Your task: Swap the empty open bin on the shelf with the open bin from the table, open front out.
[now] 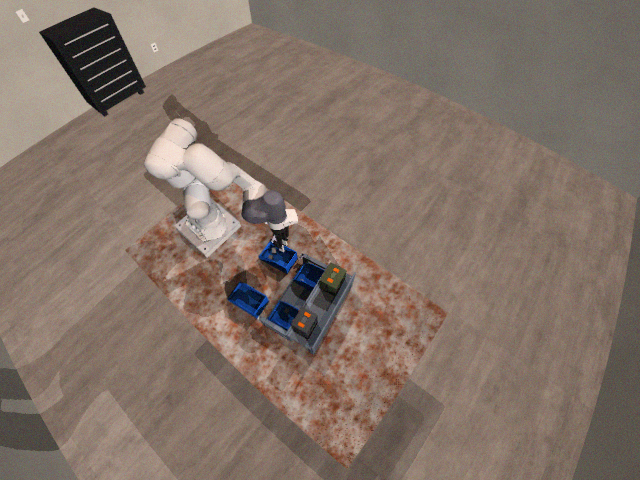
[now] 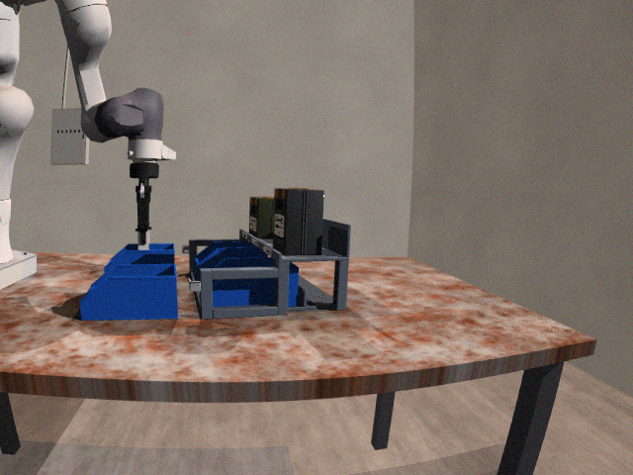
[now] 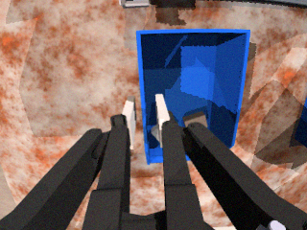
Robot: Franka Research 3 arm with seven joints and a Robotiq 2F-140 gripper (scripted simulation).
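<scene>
Two blue open bins stand on the table in front of the grey shelf (image 1: pixel 310 299). One bin (image 1: pixel 278 256) is under my gripper (image 1: pixel 279 246); the other bin (image 1: pixel 248 298) stands to its side. In the wrist view the bin (image 3: pixel 192 92) below me has a small grey-brown part (image 3: pixel 195 121) on its floor. My gripper (image 3: pixel 146 105) points straight down, with its fingers a narrow gap apart. They straddle the bin's left wall near one end, at rim height (image 2: pixel 143 240), without squeezing it. Two more blue bins (image 1: pixel 308 273) (image 1: pixel 283 315) sit in the shelf, with an empty place between them.
Two dark boxes with orange marks (image 1: pixel 332 277) (image 1: pixel 305 322) stand on the shelf's upper board, tall in the side view (image 2: pixel 299 220). The robot base (image 1: pixel 206 227) stands behind.
</scene>
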